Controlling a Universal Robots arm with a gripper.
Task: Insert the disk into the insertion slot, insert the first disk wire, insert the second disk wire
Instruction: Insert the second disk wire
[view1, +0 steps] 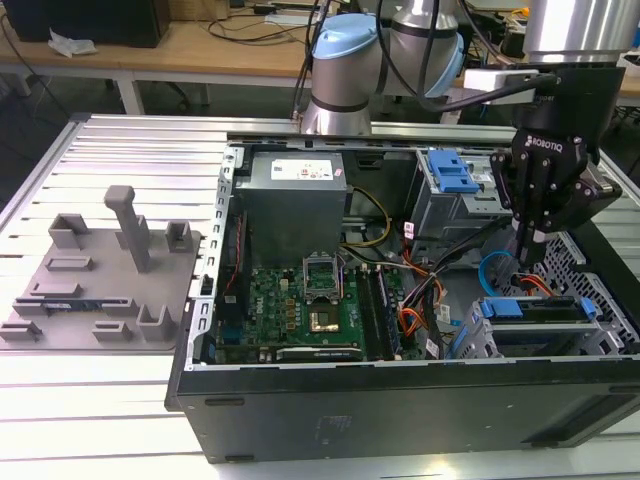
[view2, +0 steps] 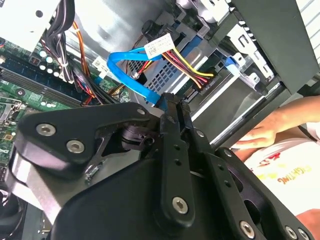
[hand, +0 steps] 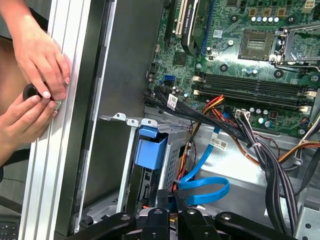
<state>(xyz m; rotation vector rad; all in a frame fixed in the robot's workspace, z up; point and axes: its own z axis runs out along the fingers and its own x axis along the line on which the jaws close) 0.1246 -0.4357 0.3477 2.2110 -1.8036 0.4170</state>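
The disk (view1: 535, 309) is seen already seated in the insertion slot (view1: 478, 340), at the exterior view's right, so the first step is judged as done. The end effector (view1: 530, 252) hangs just above this cage. In both wrist views its fingers (view2: 170, 107) are seen pressed together, apparently clamped on the end of the second disk wire (hand: 205, 192). The light-blue loop of this wire lies free beside the cage, so this wire is judged as not yet plugged in. Whether the first disk wire is connected cannot be told.

The whole open computer case (view1: 400, 400) is given by the exterior view. A yellow-red-black wire bundle (view2: 187, 67) running toward the cage is added by the second wrist view. A person's hands (hand: 35, 65) at the edge of the desk (hand: 57, 150) are added by the first wrist view.
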